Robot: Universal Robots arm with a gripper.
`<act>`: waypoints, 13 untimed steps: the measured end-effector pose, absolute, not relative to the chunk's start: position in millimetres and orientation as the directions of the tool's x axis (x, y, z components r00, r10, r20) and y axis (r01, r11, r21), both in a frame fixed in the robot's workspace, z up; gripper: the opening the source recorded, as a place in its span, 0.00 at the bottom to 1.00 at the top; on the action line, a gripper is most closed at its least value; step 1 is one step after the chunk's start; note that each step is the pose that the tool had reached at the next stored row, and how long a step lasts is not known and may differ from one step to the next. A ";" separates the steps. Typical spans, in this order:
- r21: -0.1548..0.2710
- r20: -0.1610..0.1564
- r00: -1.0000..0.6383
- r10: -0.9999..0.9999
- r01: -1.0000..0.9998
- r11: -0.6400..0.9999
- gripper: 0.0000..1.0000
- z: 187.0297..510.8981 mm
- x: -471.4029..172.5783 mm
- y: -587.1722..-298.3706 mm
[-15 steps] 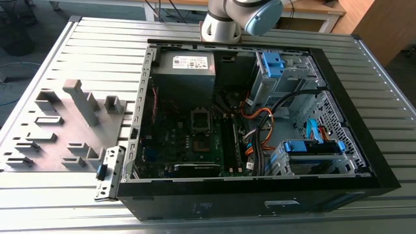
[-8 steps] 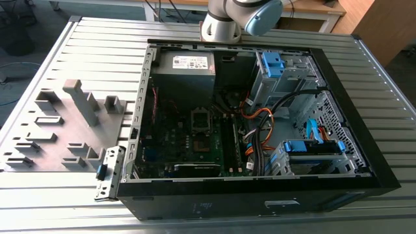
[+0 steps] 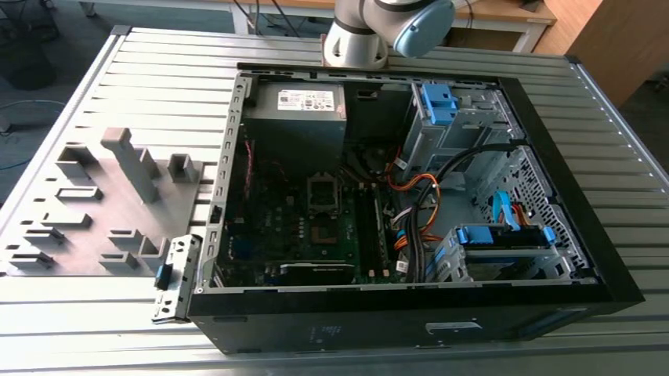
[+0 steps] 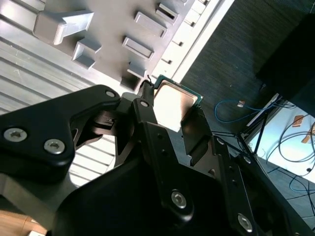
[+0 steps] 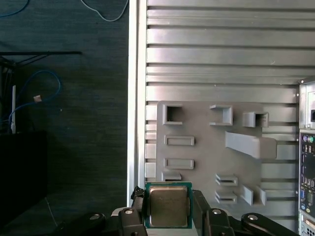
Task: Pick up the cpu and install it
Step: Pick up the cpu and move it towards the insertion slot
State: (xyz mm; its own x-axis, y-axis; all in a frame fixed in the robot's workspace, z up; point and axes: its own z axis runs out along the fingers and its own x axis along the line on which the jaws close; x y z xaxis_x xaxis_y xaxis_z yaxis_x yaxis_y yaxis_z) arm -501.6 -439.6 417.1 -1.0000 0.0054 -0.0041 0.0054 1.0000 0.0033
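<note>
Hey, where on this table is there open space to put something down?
Bare ribbed table lies beyond the grey holder plate, and a strip runs along the exterior view's right of the computer case. Inside the case is crowded with cables and drive bays; the plate is studded with blocks. The gripper is shut on the cpu.

Bright, even light covers the slatted table (image 3: 136,78) in the exterior view, and the computer case (image 3: 418,329) is dim inside. In the second wrist view, glare washes the cpu (image 4: 172,101) pale, with deep shadow below it.

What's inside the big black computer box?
A motherboard, orange cables, blue drive brackets and a grey power supply. The cables hide what lies beneath them.
</note>
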 end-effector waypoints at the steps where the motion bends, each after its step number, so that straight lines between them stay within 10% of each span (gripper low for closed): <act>1: 0.003 -0.004 -1.000 0.005 0.005 1.000 0.47 415.2 -501.6 -439.6; 13: 0.003 -0.004 -1.000 0.005 0.005 1.000 0.47 404.4 -501.6 -439.6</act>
State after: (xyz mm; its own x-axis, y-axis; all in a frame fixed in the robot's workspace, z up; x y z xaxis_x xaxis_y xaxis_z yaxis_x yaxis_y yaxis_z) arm -501.6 -439.6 404.4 -1.0000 0.0054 -0.0040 0.0054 1.0000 0.0032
